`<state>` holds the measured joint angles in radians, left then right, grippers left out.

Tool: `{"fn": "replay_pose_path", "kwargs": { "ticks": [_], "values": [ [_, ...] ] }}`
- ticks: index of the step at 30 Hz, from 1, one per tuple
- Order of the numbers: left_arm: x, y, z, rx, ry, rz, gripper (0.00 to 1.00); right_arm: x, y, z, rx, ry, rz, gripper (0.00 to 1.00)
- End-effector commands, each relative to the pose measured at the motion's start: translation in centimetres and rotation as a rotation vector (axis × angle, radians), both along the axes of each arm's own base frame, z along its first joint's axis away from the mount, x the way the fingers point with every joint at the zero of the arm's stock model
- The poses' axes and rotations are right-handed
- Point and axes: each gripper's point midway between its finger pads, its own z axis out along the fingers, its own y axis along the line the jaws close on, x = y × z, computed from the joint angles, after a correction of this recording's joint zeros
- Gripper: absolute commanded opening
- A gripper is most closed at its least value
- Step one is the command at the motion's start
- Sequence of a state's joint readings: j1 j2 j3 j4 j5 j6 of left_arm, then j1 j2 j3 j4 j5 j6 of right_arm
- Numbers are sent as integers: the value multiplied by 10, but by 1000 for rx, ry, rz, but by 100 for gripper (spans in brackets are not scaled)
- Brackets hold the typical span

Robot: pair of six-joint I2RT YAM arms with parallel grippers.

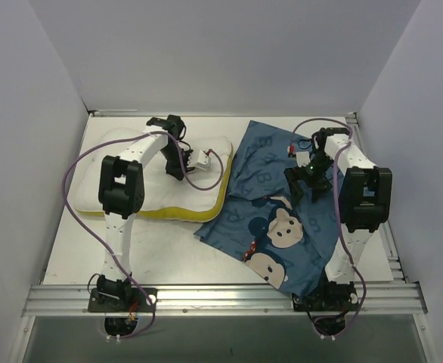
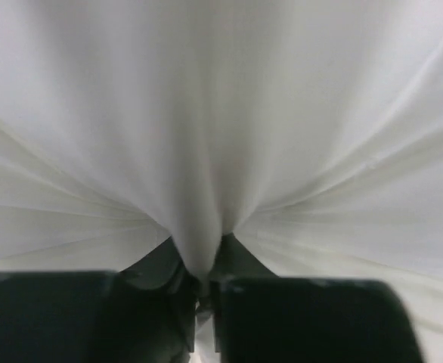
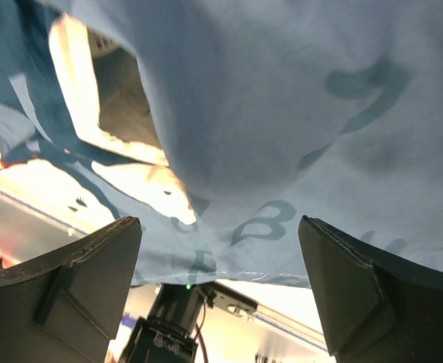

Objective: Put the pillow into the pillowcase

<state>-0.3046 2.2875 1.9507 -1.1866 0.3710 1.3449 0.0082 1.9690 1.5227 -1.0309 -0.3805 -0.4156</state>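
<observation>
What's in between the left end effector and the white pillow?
Nothing. In the left wrist view, the left end effector is pinching a fold of the pillow directly, with no gap.

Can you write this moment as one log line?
left gripper: pinching soft white pillow | right gripper: open at blue printed pillowcase

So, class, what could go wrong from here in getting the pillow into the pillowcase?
The left gripper pinches only a small fold of the soft white rectangular pillow; pulled, the fabric might slip free. The right gripper stands open at the blue printed fabric pillowcase, gripping nothing, so the case could slide when pushed.
</observation>
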Motion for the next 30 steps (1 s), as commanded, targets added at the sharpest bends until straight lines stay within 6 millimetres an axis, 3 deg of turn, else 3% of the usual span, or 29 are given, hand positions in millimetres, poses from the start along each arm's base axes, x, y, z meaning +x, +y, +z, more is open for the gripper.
{"fn": "replay_pose_path", "kwargs": {
  "ticks": [1, 2, 6, 8, 9, 10, 11, 16, 18, 19, 22, 28, 29, 30],
  "values": [
    [-8, 32, -30, 119, 71, 10, 5, -28, 6, 18, 29, 42, 55, 88],
    [-7, 29, -14, 83, 60, 47, 0, -35, 13, 17, 41, 56, 73, 87],
    [-2, 33, 54, -54, 36, 225, 0, -57, 44, 16, 118, 106, 141, 75],
    [14, 44, 102, -140, -8, 376, 0, -67, 57, 11, 137, 153, 158, 73],
    [10, 45, 120, -187, 23, 424, 0, -74, 67, 8, 142, 179, 190, 73],
    [15, 58, 132, -221, 33, 503, 0, -77, 75, 3, 159, 209, 198, 73],
    [17, 62, 158, -260, 33, 600, 0, -80, 81, 0, 160, 229, 209, 73],
    [10, 93, 218, -391, 36, 891, 0, -75, 120, -19, 172, 300, 253, 76],
    [8, 107, 226, -417, 20, 969, 0, -60, 134, -21, 176, 277, 255, 77],
    [-1, 110, 242, -444, 0, 993, 0, -60, 141, -29, 172, 303, 256, 77],
    [-21, 119, 249, -461, 15, 1043, 0, -35, 167, -39, 191, 278, 222, 79],
    [-84, 127, 227, -407, 92, 1015, 0, 25, 207, -48, 251, 140, 131, 84],
    [-94, 126, 230, -402, 61, 994, 0, 40, 216, -37, 282, 91, 131, 84],
    [-98, 126, 219, -384, 87, 987, 0, 43, 220, -31, 303, 82, 127, 84]
  ]
}}
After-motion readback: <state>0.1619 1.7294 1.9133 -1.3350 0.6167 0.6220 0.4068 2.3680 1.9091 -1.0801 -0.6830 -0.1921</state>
